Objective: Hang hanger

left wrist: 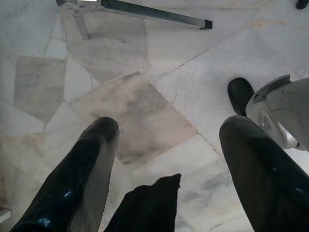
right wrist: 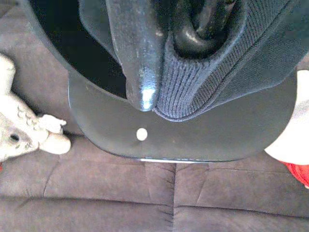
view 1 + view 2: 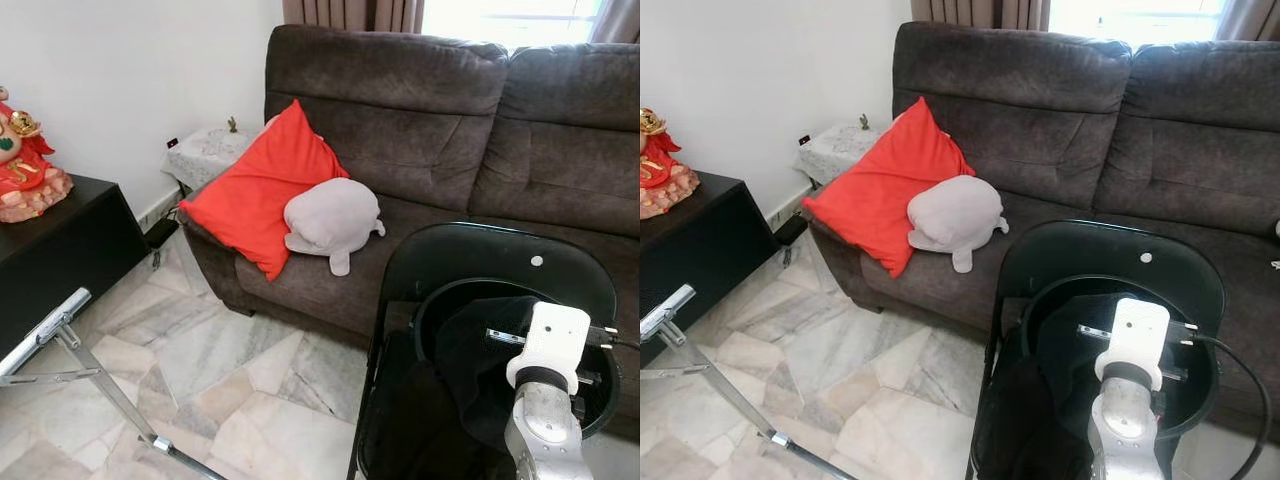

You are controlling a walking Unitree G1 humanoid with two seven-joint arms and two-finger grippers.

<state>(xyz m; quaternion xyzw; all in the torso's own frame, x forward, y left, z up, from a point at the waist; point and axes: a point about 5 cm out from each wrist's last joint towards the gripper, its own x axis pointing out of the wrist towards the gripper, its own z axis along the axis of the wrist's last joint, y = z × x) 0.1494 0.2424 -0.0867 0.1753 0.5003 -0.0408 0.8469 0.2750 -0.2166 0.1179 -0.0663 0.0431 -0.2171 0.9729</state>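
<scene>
The right claw is shut on the dark shirt and hanger, over the black chair. The left claw hangs open above the floor.

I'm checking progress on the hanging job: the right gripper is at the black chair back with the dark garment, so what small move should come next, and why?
Probably lift the right gripper straight up a little. It looks shut on the dark knit garment, which hangs into the black tub on the chair, so raising it should free the fabric before carrying it toward the metal rack on the robot's left. The left gripper hangs open over the floor.
</scene>
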